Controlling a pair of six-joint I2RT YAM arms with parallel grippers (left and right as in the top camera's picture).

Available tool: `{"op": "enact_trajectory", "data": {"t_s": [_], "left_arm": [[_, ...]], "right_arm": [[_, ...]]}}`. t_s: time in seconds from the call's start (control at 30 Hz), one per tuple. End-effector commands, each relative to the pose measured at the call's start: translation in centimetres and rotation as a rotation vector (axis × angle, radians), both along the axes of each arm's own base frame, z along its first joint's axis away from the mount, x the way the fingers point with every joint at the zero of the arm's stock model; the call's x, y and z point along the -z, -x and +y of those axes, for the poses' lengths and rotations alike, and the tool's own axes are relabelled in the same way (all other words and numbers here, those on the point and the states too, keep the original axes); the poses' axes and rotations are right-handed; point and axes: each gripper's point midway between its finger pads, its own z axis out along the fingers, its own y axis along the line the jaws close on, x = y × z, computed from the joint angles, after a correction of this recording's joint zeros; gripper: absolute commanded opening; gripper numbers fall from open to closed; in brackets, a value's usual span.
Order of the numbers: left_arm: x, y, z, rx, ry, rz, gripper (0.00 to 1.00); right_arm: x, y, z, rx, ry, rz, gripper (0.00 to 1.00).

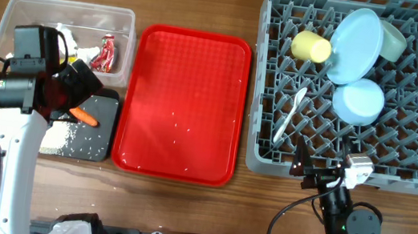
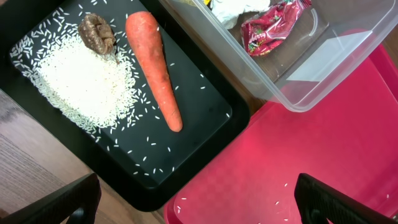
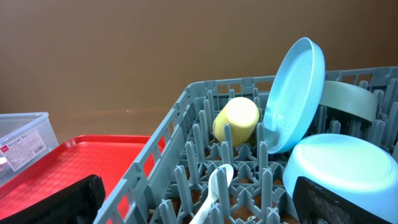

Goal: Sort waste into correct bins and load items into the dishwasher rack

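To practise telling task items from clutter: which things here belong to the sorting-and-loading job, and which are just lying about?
Job: carrot, rice, brown lump, black tray, wrapper, tissue, clear tub, cup, plate, blue bowl, green bowl, spoon, rack, red tray.
Not part of it: table.

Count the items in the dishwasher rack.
5: yellow cup on its side, left of the tilted blue plate; green bowl right of the plate; blue bowl upside down nearer the robot; white spoon left of that bowl. None looks hidden.

so the left arm [image 1: 22, 88] blocks part of the clear tub [image 1: 128, 42] and black tray [image 1: 104, 111] by the table's left edge — pale-green bowl [image 1: 394, 43] sits mostly behind the plate [image 1: 356, 43], tissue [image 2: 233, 6] cropped up top
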Motion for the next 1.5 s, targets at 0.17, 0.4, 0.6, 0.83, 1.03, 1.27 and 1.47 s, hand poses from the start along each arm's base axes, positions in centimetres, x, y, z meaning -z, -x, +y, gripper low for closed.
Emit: {"op": "enact_trajectory", "data": {"t_s": [0.17,0.4,0.6,0.83,1.03,1.27,1.47], "left_arm": [[-4.3,1.8,0.2,-0.019,-0.037,-0.173,1.00],[-6.3,8.1,-0.9,-0.020,-0.072,-0.402,1.00],[-1.9,11.5,-1.2,-0.032,-0.094,-0.501,1.00],[-2.0,6.3,-2.9,0.081,-0.057,-0.937,1.00],[-2.4,4.3,-2.8,0.107,-0.097,-1.141,1.00],[1.5,3.3,-2.6,0.106,-0.092,-1.118,1.00],[2.3,3.1,-2.7,0.182,-0.192,-1.095,1.00]], "right_arm": [[0.0,0.0,-0.1,0.009,-0.016,0.001,1.00],[0.0,0.0,-0.1,0.009,-0.016,0.001,1.00],[0.0,0.0,-0.1,0.009,-0.016,0.001,0.99],[0.0,0.0,-0.1,0.009,-0.017,0.001,1.00],[0.0,0.0,-0.1,0.009,-0.017,0.001,1.00],[0.0,0.0,-0.1,0.009,-0.016,0.001,1.00],[0.0,0.0,-0.1,0.009,-0.017,0.001,1.00]]}}
